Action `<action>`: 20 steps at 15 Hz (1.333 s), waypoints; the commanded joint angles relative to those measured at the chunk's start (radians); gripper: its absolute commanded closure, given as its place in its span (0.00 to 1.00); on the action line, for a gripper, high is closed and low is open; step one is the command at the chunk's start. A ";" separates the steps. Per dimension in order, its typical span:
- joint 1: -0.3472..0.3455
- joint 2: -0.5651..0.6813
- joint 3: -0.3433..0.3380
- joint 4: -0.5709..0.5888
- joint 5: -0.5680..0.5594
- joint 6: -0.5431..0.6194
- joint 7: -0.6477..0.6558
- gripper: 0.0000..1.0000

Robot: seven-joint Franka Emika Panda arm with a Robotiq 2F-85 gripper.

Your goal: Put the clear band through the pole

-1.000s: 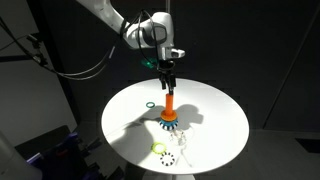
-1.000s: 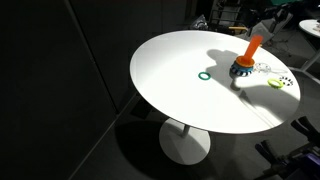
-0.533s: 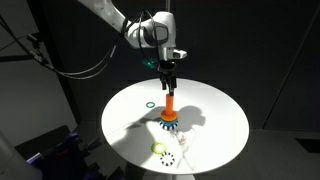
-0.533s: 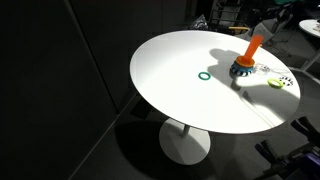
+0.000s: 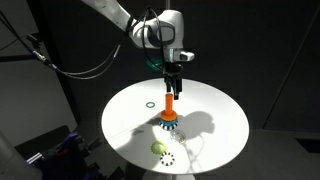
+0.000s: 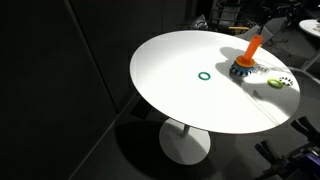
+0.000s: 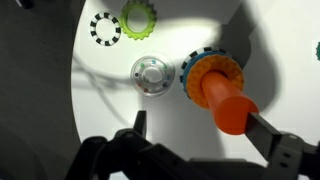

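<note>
Gripper (image 5: 172, 82) is hanging straight over the pole (image 5: 169, 107), jaws spread wide and carrying nothing. In the wrist view the two fingers (image 7: 272, 138) are straddling the orange peg (image 7: 228, 100) with clearance only on the left finger's side.

Clear band (image 7: 151, 75) is lying flat on the white tabletop (image 5: 220, 120), just beside the pole's base (image 7: 205, 70); I can't tell whether the two are touching. It is showing as a small see-through ring with a glassy, silvery shine, faint against the white. It is faintly visible in both exterior views.

Pole is standing upright near the middle of the tabletop, its base built of stacked coloured rings.

Neighbours: the dotted ring (image 7: 105, 28) and the yellow-green ring (image 7: 139, 16) are sitting side by side beyond the band, close to the table's edge and apart from the band. A small green ring (image 6: 204, 75) is lying on its own, well away from the pole toward the opposite edge.

Room: a strip of bare white surface is running between the band and the table edge in the wrist view. In both exterior views wide open tabletop is surrounding the pole, with darkness past the rim.
</note>
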 commanded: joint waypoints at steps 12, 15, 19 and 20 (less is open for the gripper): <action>-0.110 0.123 -0.068 0.010 0.043 0.087 -0.063 0.00; -0.110 0.177 -0.071 0.001 0.038 0.150 -0.065 0.00; -0.104 0.235 -0.075 -0.008 0.034 0.211 -0.064 0.00; -0.103 0.246 -0.076 -0.013 0.033 0.229 -0.065 0.00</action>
